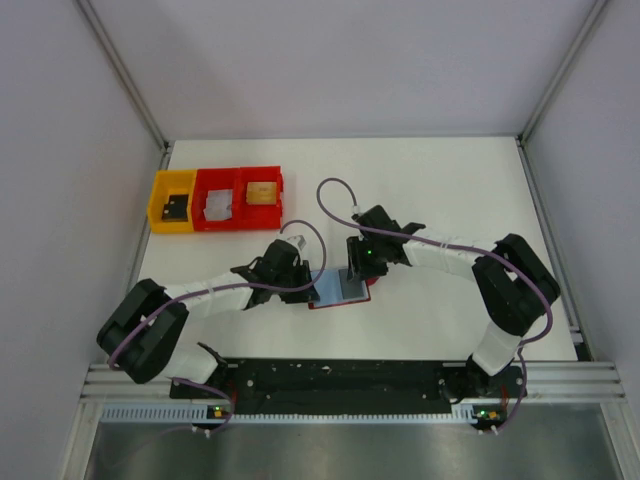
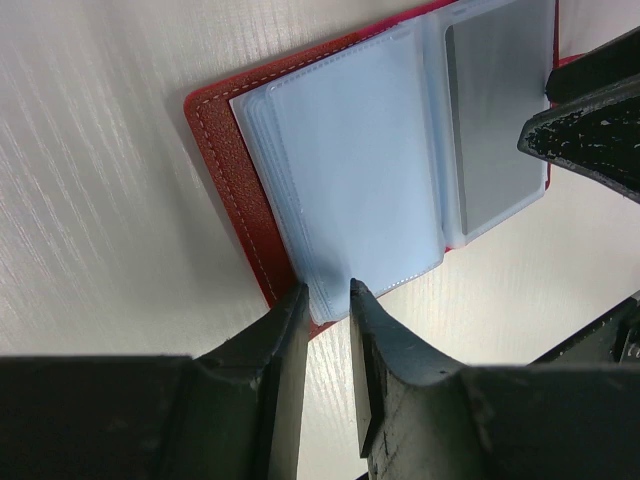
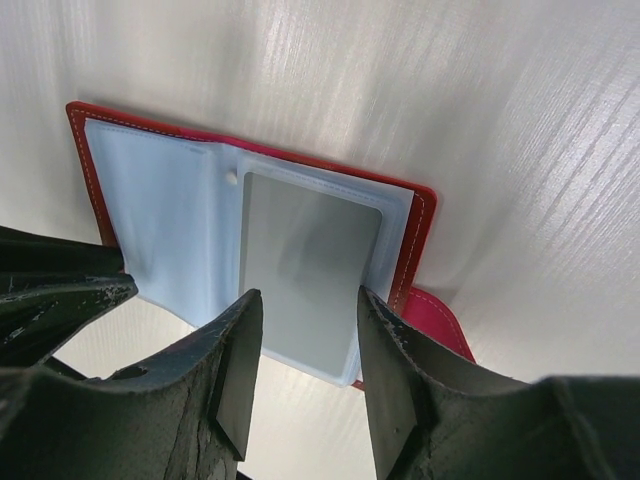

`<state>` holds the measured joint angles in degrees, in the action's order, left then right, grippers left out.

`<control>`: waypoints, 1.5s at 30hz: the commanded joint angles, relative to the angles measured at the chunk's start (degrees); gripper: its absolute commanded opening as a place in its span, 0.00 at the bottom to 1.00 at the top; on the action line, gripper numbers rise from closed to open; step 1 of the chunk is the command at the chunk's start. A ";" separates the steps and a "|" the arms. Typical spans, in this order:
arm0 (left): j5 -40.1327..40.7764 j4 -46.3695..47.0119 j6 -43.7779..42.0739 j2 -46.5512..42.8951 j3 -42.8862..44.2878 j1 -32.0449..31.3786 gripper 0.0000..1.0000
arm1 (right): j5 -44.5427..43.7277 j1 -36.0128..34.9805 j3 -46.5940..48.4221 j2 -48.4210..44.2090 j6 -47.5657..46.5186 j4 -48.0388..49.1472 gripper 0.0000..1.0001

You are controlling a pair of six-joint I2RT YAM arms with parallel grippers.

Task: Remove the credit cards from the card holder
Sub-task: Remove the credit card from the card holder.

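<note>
At the upper left of the top view, a yellow bin (image 1: 158, 200) and two red bins (image 1: 238, 200) sit in a row on the white table (image 1: 450, 190), well away from the arms.

Next, near the middle, comes the left pincer (image 2: 325, 300). Its two fingers are close together, with only a thin gap. In the left wrist view, the near edge of the card holder (image 1: 340, 290) pokes into that gap at the bottom of the frame. I cannot tell if the fingers are squeezing it or only sitting around it.

The card holder lies open and flat on the table, in the middle of the top view, between the two pincers. It is red outside and has pale blue pockets inside. A grey card (image 3: 305, 270) sits in the right-hand pocket.

The right pincer (image 3: 308, 300) is just to the right of the holder's middle. Its fingers are apart, about as wide as the card. The near end of the card shows between them. It holds nothing.
</note>
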<state>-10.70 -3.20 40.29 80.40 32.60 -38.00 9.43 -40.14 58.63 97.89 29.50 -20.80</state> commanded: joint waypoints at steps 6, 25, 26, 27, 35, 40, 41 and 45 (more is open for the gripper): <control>0.33 -1.98 -1.18 1.25 -0.17 -0.67 0.28 | -2.49 -0.73 2.37 -1.82 -1.28 -1.00 0.43; -0.37 -1.46 -1.18 2.22 -0.08 -0.85 0.28 | 3.39 -1.17 2.45 2.75 -0.49 1.46 0.44; -0.38 -1.37 -1.18 2.30 -0.08 -0.94 0.28 | 3.92 -1.17 2.28 2.84 -0.23 1.98 0.44; -0.38 -1.19 -1.18 2.30 -0.08 -0.85 0.28 | 4.28 -1.17 2.36 2.92 0.12 2.34 0.44; -0.99 -0.75 -1.09 2.92 0.09 -1.11 0.28 | 10.42 -1.08 1.22 3.80 3.63 7.61 0.44; -0.99 -0.67 -1.09 2.92 -0.08 -1.11 0.28 | 12.19 -0.82 0.69 2.49 4.61 10.42 0.40; -0.99 -0.58 -1.01 2.92 -0.08 -1.11 0.28 | 12.62 -0.82 0.78 2.22 4.61 10.95 0.38; -1.08 -0.49 -1.09 3.01 0.01 -1.11 0.28 | 16.14 -0.82 1.57 2.31 5.22 13.32 0.30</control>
<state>-11.79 -1.83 40.29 81.58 32.91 -38.52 20.45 -40.49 59.24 100.25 33.26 -12.60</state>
